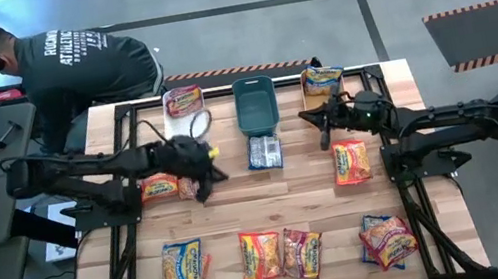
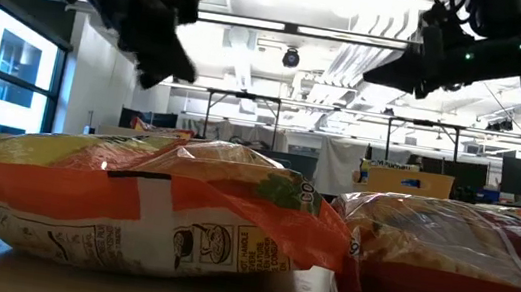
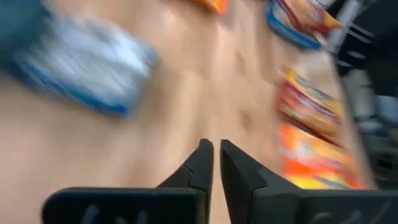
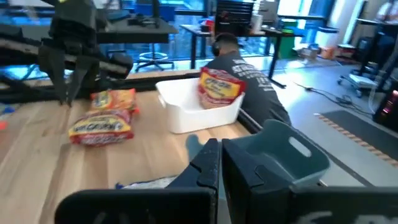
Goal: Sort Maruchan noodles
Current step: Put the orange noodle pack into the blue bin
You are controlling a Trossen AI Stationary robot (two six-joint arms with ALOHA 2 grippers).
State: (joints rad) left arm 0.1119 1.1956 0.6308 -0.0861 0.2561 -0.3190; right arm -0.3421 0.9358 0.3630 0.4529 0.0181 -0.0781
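Maruchan noodles (image 1: 266, 255) lie scattered for sorting; left end effector (image 1: 203, 180) nearly closed, right end effector (image 1: 322, 128) closed, both empty above the counter (image 1: 240, 207).

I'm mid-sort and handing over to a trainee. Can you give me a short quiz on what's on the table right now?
1. True or false: the white bin holds a pink-red packet.
2. Which packet lies on the table right next to the teal bin? A blue, B orange, C pink-red.
3. Fill in: the left gripper holds ____.

Key: 1 true. 2 A, the blue packet. 3 nothing; its fingers are together over bare wood.
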